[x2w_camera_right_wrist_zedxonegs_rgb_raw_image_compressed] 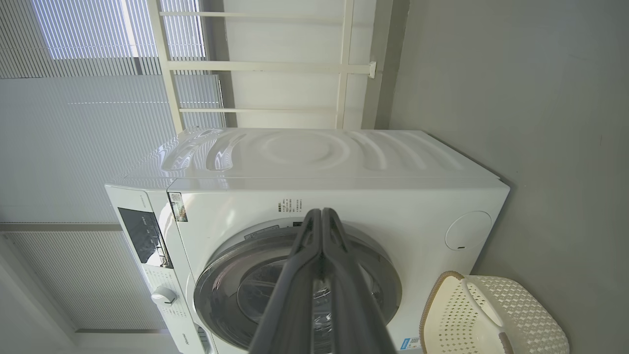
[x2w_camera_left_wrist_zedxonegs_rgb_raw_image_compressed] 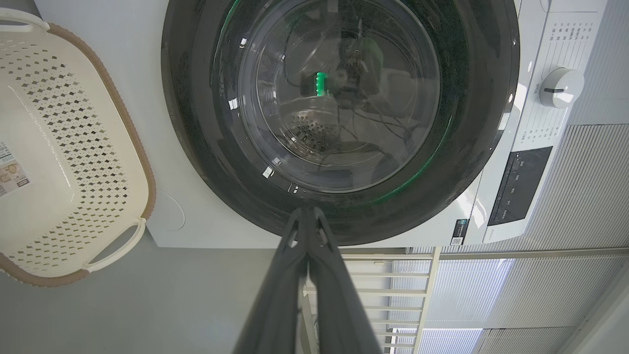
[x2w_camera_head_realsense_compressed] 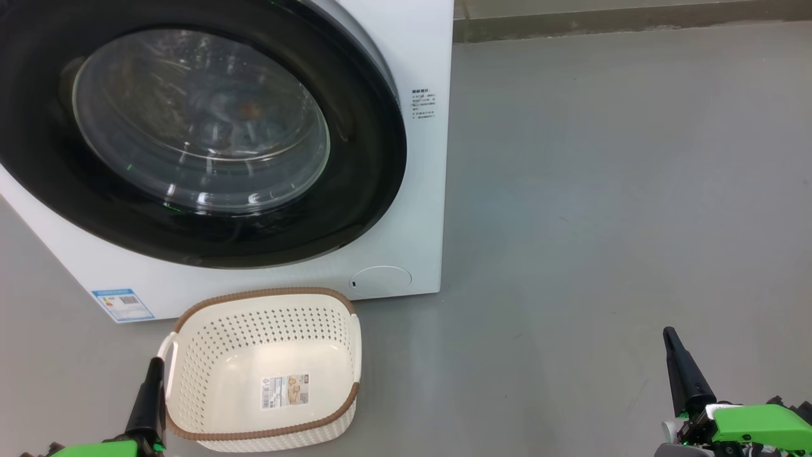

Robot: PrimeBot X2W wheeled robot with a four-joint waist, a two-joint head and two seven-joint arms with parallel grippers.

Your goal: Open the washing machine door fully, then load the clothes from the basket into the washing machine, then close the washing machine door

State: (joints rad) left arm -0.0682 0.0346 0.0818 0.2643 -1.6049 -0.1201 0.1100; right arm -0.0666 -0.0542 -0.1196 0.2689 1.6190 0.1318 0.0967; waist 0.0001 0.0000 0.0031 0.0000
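- Head view is showing the washing machine door [x2w_camera_head_realsense_compressed: 196, 127] lying flush against the front of the washing machine [x2w_camera_head_realsense_compressed: 426, 190], so the closing step is looking done rather than pending.
- The basket [x2w_camera_head_realsense_compressed: 263, 294] is standing upright on the floor [x2w_camera_head_realsense_compressed: 602, 222], just in front of the machine's lower front edge. It is probably sitting that close to keep the carry to the drum short. Its bottom is showing bare except for a paper label [x2w_camera_head_realsense_compressed: 285, 391].
- The clothes are not lying in the basket. A dim orange patch [x2w_camera_head_realsense_compressed: 249, 109] behind the glass is possibly them, though I cannot tell.
- The left gripper [x2w_camera_head_realsense_compressed: 154, 371] is hanging just beside the basket's left handle, fingers pressed together and holding nothing.
- The right gripper [x2w_camera_head_realsense_compressed: 674, 346] is hanging well apart to the right, likewise closed and empty. Both are seemingly keeping clear of the door.
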